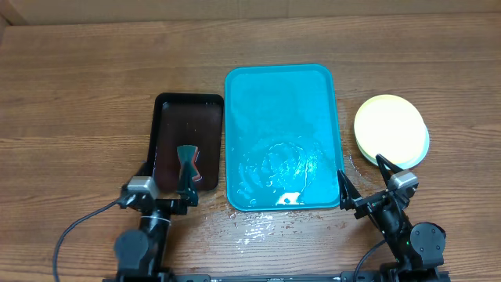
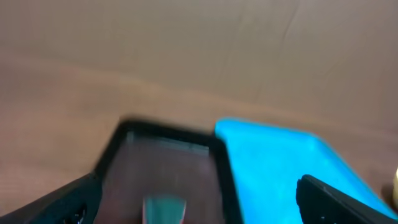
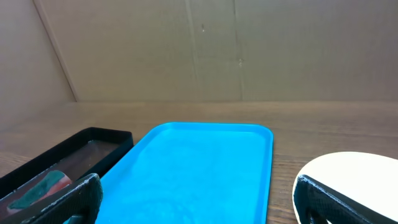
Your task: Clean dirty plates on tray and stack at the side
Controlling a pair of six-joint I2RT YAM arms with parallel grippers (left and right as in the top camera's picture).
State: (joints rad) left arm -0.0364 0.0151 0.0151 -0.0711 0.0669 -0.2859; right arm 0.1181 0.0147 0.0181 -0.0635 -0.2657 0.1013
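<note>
The turquoise tray (image 1: 282, 94) lies mid-table with no plates on it; its near half is wet. It also shows in the right wrist view (image 3: 205, 155) and, blurred, in the left wrist view (image 2: 280, 155). The plates (image 1: 389, 125) stand stacked on the table to the tray's right, a pale yellow-green one on top and a light blue rim showing beneath; the stack also shows in the right wrist view (image 3: 357, 171). My left gripper (image 1: 166, 180) (image 2: 199, 211) is open and empty over the near end of the black tray. My right gripper (image 1: 364, 176) (image 3: 202, 205) is open and empty between the tray's near right corner and the stack.
A narrow black tray (image 1: 168, 133) (image 3: 93, 140) lies left of the turquoise one and holds a teal and red sponge (image 1: 188, 163) (image 3: 43, 183). Water spots (image 1: 258, 227) lie on the wood at the tray's near edge. A cardboard wall stands behind the table.
</note>
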